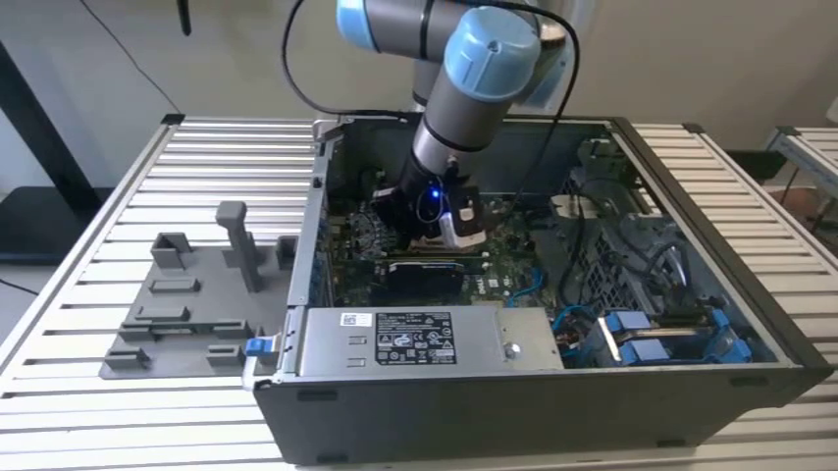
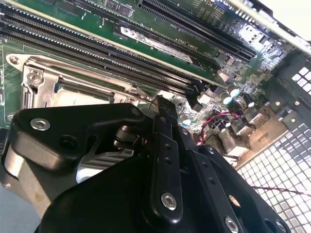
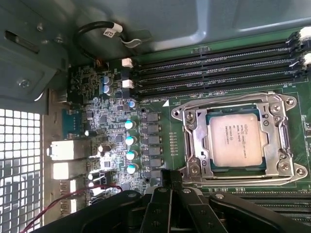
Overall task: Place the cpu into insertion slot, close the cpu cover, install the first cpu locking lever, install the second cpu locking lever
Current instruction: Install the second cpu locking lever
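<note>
cpu [image 3: 234, 141]: already sitting flat in its socket on the motherboard [image 3: 160, 109], silver top up
cpu cover [image 3: 194, 133]: looks folded down, framing the chip on all sides
end effector [image 3: 170, 180]: hanging just beside the socket's edge, fingers pinched together, nothing in them as far as I can see
computer case [image 1: 681, 392]: open on the slatted worktop [image 1: 196, 157], arm reaching down inside

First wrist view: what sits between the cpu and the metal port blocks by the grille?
In the first wrist view, capacitors and small board chips lie between the cpu and the port blocks.
</note>
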`<action>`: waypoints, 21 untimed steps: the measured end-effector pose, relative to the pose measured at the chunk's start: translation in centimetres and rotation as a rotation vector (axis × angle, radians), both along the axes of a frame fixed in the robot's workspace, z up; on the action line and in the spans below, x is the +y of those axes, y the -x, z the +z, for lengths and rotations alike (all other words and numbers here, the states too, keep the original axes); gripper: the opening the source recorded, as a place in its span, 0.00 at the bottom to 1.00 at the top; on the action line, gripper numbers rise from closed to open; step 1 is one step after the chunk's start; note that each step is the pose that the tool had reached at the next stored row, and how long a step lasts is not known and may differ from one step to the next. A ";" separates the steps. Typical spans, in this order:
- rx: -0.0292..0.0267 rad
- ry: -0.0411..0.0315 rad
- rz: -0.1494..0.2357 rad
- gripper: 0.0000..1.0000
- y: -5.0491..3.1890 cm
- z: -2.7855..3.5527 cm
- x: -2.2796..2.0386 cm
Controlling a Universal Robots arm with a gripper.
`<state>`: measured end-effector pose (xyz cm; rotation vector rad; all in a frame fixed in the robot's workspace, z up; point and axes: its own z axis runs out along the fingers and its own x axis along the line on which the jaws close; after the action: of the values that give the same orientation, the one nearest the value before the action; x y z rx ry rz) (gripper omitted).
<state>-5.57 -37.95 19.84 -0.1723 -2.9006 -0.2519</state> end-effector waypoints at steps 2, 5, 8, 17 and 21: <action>-0.0001 0.0007 0.000 0.11 0.00 -0.19 0.01; 0.0000 0.0017 0.000 0.11 0.00 -0.45 0.02; 0.0002 0.0036 0.000 0.11 0.00 -0.56 0.02; 0.0206 0.0209 0.000 0.11 -0.05 -0.70 0.00; -0.0206 -0.0036 0.000 0.11 -0.06 -0.66 0.32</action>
<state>-5.51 -37.64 19.17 -0.1708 -2.9204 -0.2604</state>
